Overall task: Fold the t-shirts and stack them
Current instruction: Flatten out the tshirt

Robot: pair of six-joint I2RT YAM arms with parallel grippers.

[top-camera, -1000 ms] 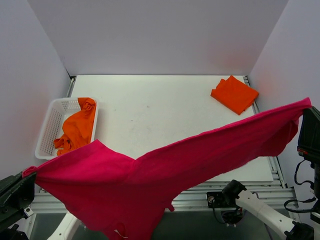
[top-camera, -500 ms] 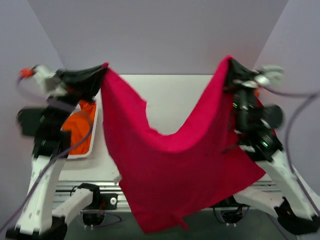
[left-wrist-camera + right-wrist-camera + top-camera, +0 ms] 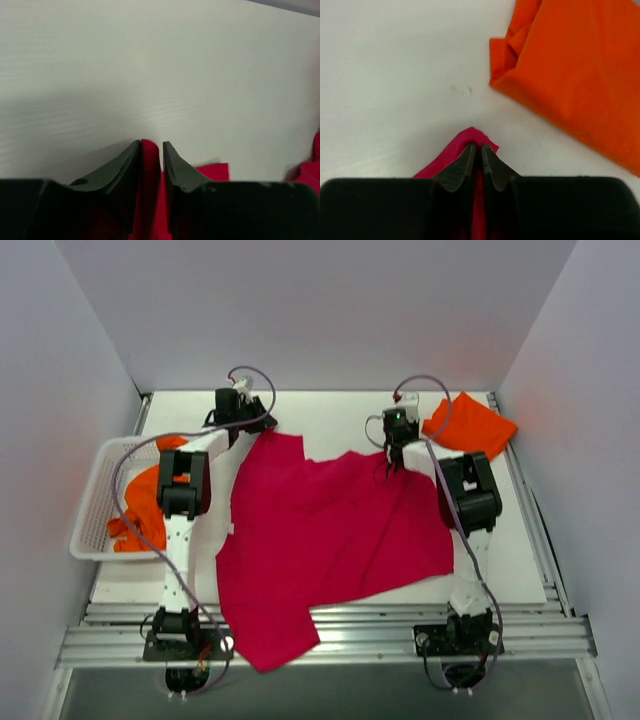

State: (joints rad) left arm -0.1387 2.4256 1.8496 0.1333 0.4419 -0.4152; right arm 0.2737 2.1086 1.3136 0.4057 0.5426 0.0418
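Note:
The crimson t-shirt (image 3: 330,530) lies spread on the white table (image 3: 330,415), its near left part hanging over the front rail. My left gripper (image 3: 260,429) is at its far left corner. In the left wrist view the jaws (image 3: 150,145) stand slightly apart, with a crimson fold (image 3: 215,171) between them and a thin gap beside the right finger. My right gripper (image 3: 392,458) is shut on the far right corner (image 3: 470,134), low over the table. A folded orange t-shirt (image 3: 468,427) lies at the back right, just beyond the right gripper (image 3: 476,146).
A white mesh basket (image 3: 96,492) stands at the left edge, with crumpled orange t-shirts (image 3: 152,498) inside. Both arms stretch forward over the table, one along each side of the crimson cloth. The folded orange cloth (image 3: 575,65) lies close to the right fingers.
The crimson shirt, held up in the air between both grippers, has been swung forward and laid flat on the table. The left jaws have parted a little.

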